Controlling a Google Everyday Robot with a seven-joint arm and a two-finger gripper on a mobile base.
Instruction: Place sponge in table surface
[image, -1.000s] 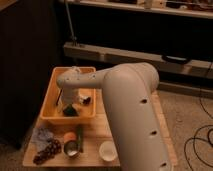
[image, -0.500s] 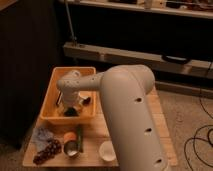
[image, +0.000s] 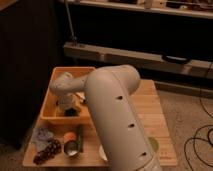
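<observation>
From my remote station I see the arm (image: 116, 112) filling the centre of the camera view: it runs up from the lower edge, bends over the wooden table (image: 150, 107) and reaches left into the orange bin (image: 64, 120). The bin sits on the left rear part of the table. The gripper (image: 67, 103) is down inside the bin, low between its walls and close to the floor, on the left-hand side. I cannot tell whether the gripper is released, clenched or grasping anything, since the wrist housing and the dim light mask its tip. I cannot single out the sponge with any certainty. Dark shapes lie on the bin floor just beside the gripper, towards the right, and I cannot tell what they are. No item that I can read as the sponge lies on the bare table surface. In front of the bin, along the near left edge of the table, these items lie close together: a bluish cloth (image: 43, 135), a bunch of dark grapes (image: 47, 150), a small orange object (image: 68, 136), a metal can (image: 72, 148) lying on its side, and a dark green elongated object (image: 80, 133). The right half of the table is bare wood except for a white cup under the arm and a round greenish object near the right edge. Behind the table stands a dark shelving unit (image: 125, 52). Cables (image: 200, 142) lie on the floor to the right.
</observation>
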